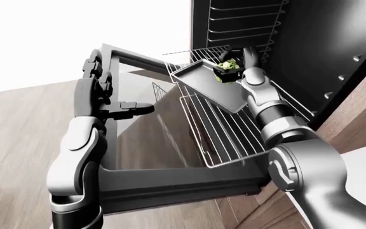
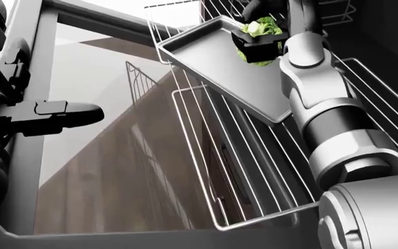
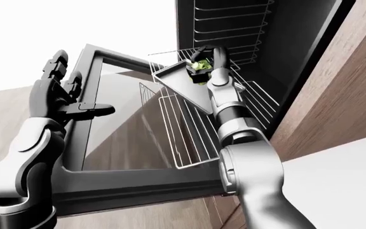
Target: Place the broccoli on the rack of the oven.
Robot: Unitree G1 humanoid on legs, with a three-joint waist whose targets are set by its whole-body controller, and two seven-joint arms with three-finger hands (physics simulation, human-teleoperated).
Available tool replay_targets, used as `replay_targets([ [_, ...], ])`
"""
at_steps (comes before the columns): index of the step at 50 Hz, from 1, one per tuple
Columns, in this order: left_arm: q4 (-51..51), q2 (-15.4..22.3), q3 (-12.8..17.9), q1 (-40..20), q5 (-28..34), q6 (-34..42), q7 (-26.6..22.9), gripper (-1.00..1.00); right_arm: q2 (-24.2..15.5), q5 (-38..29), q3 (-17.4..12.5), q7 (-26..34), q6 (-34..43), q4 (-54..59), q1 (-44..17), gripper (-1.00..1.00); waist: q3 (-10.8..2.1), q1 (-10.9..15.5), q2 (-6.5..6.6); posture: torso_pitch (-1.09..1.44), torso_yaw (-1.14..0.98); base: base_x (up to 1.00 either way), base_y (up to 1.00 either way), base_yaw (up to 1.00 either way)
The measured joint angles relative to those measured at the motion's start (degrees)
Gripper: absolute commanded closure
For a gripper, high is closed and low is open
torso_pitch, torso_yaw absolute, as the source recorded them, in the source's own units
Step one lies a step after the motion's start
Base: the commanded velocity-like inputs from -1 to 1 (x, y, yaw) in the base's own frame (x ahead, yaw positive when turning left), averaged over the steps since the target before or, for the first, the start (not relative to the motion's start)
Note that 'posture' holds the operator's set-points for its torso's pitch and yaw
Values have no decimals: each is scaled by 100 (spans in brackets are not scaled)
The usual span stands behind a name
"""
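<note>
Holding the broccoli [image 2: 260, 27] clamped in my right hand [image 2: 261, 39] over the tray's [image 2: 220, 62] upper-right edge, I'd lower it gently onto the tray. My left hand [image 1: 103, 98] is spread, empty.

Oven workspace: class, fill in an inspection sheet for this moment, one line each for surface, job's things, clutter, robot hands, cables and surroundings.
Surface: wire oven rack pulled out over the open oven door.
Job's things: broccoli held over the far end of a grey baking tray that lies on the rack; not yet set down.
Clutter: nothing seen.
Robot hands: right robot hand closed round the broccoli; left robot hand open, fingers spread, holding nothing, at the door's left edge.
Cables: nothing seen.
Surroundings: dark oven cavity with wire side rails, wooden cabinet panel at the right, wooden floor at the left.
</note>
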Motion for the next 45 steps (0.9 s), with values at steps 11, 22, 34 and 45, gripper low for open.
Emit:
replay_targets([
  [11,38,3,11,-10,-14,-16,8,-100,6,-14,-2,12,21,52,-17,38,14,3,-1,0,0,0,0,0],
  [22,50,17,11,-6,-25,-44,7,-100,25,-18,-12,4,-12,36,40,-40,5,-1,-3,0,0,0,0,0],
  [34,11,12,5,-8,-28,-8,16,-100,59,18,-13,11,-50,29,89,-100,2,-2,1,0,0,0,0,0],
  [45,20,8,1,-2,-19,-17,20,-100,64,55,15,116,97,-85,32,-100,7,-5,6,0,0,0,0,0],
])
